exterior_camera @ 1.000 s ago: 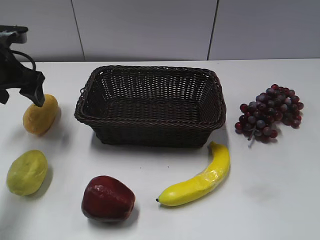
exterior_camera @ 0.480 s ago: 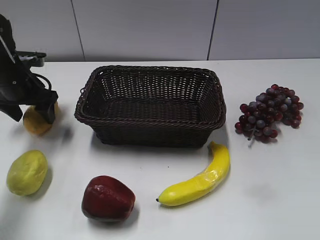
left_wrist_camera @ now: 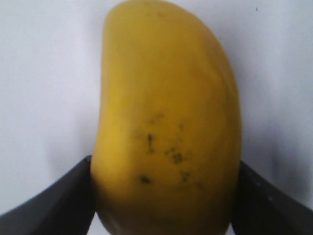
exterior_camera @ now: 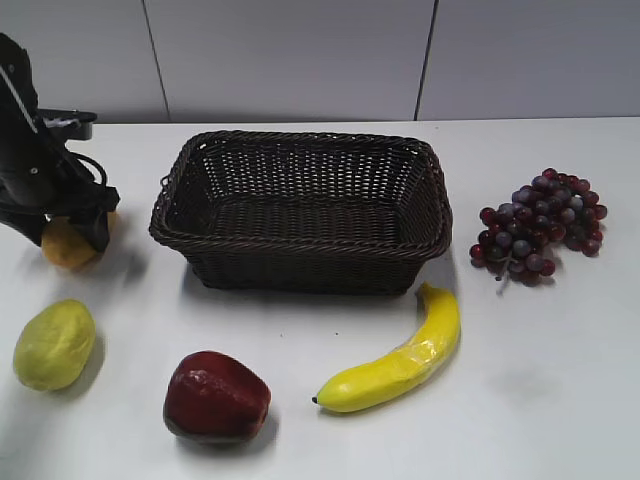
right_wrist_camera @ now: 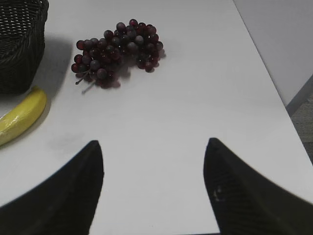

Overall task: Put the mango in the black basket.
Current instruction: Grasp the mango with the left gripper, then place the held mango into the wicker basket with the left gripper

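The mango (exterior_camera: 66, 252) lies on the white table left of the black basket (exterior_camera: 300, 246); it is orange-yellow with dark specks and fills the left wrist view (left_wrist_camera: 166, 112). My left gripper (exterior_camera: 66, 238) is down over it, and its two black fingers press against the mango's sides in the left wrist view (left_wrist_camera: 164, 196). The mango still rests on the table. The wicker basket is empty; its corner shows in the right wrist view (right_wrist_camera: 19, 44). My right gripper (right_wrist_camera: 154, 161) is open and empty above bare table, and is out of the exterior view.
A pale greenish-yellow lemon-like fruit (exterior_camera: 54, 344) and a dark red apple (exterior_camera: 215, 395) lie at the front left. A banana (exterior_camera: 400, 360) lies in front of the basket's right end. Purple grapes (exterior_camera: 540, 225) lie to its right.
My left gripper came down from above and behind the mango and now straddles it, fingers against its sides. The mango shifted slightly left. Nothing else moved.
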